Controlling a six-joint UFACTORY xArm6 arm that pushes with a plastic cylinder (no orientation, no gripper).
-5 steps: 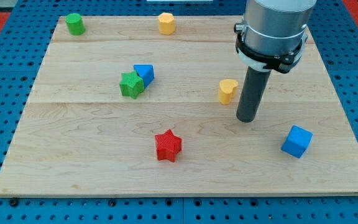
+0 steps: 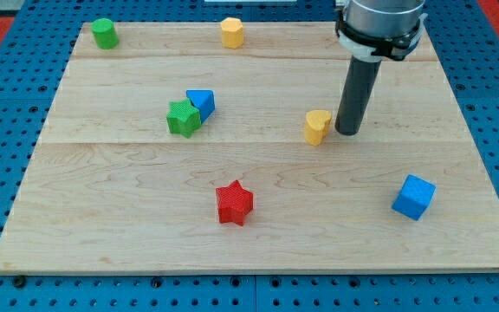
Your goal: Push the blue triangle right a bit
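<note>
Push not begun: my tip (image 2: 348, 133) sits beside the yellow block (image 2: 317, 126), right of the blue triangle (image 2: 201, 102); no jaws here.

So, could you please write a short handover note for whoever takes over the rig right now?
My tip: on the board, just to the view's right of the yellow block, close to it; contact cannot be told.
Blue triangle: left of centre, with the green star against its lower-left side.
Done: nothing visible yet; my tip is well to the view's right of the triangle.
Left: bring my tip round to the triangle's left side, probably above the green star, and push it right a bit.
</note>
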